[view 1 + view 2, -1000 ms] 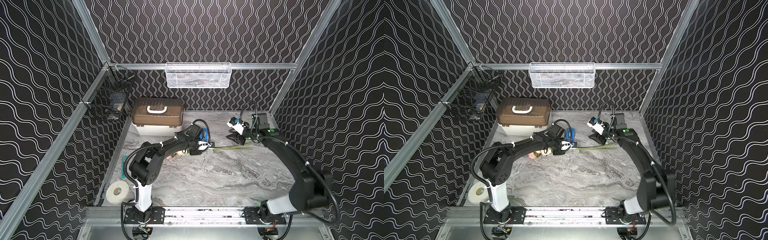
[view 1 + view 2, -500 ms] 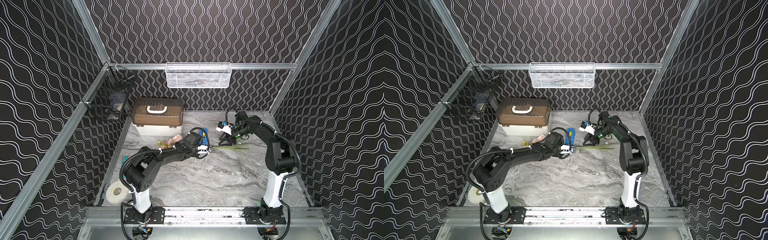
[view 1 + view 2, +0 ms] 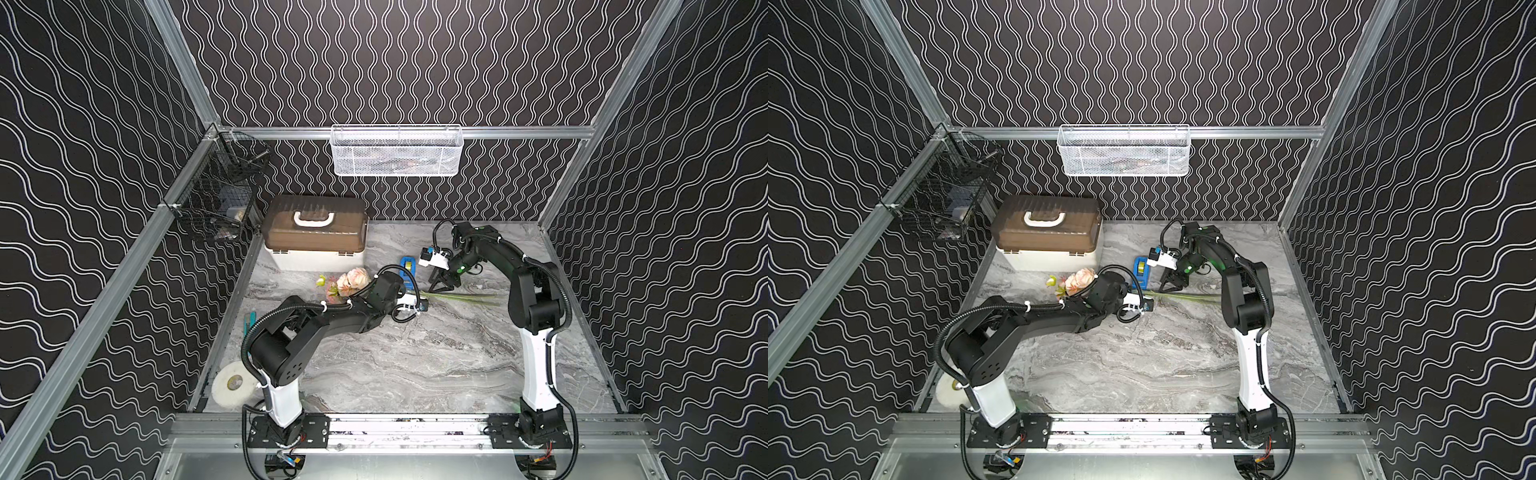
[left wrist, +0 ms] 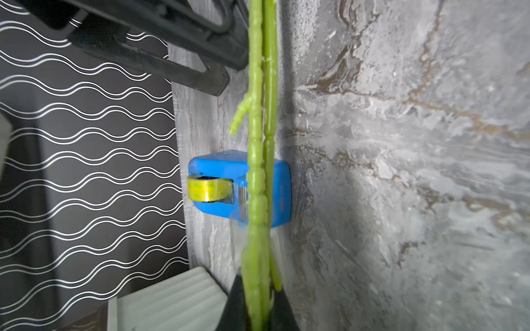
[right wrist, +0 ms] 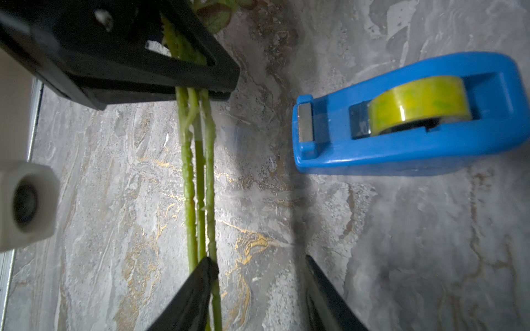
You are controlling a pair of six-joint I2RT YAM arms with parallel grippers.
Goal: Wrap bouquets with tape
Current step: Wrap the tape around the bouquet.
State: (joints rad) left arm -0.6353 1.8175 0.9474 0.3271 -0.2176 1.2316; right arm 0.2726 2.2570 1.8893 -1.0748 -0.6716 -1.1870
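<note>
The bouquets (image 3: pixel 352 281) (image 3: pixel 1080 279) are one bunch of pink and cream flowers lying on the marble table, with its green stems (image 3: pixel 457 297) (image 5: pixel 198 172) pointing right. My left gripper (image 3: pixel 409 296) (image 4: pixel 258 286) is shut on the stems near the leaves. The tape (image 5: pixel 415 106) (image 4: pixel 206 187) is a yellowish roll in a blue dispenser (image 3: pixel 409 270) (image 3: pixel 1141 270) just behind the stems. My right gripper (image 3: pixel 442 286) (image 5: pixel 259 260) hangs open over the stems beside the dispenser's cutter. One of its fingers crosses the stems in the right wrist view, and nothing is between the jaws.
A brown-lidded box (image 3: pixel 316 232) stands at the back left. A large white roll (image 3: pixel 232 382) lies at the front left, by the left arm's base. A white mesh basket (image 3: pixel 397 151) hangs on the back wall and a black wire basket (image 3: pixel 220 199) on the left wall.
My right arm has folded in, bringing its gripper down over the stems next to the dispenser with its jaws a little wider. The left arm has shifted while still holding the stems, and the flowers now show behind it.
</note>
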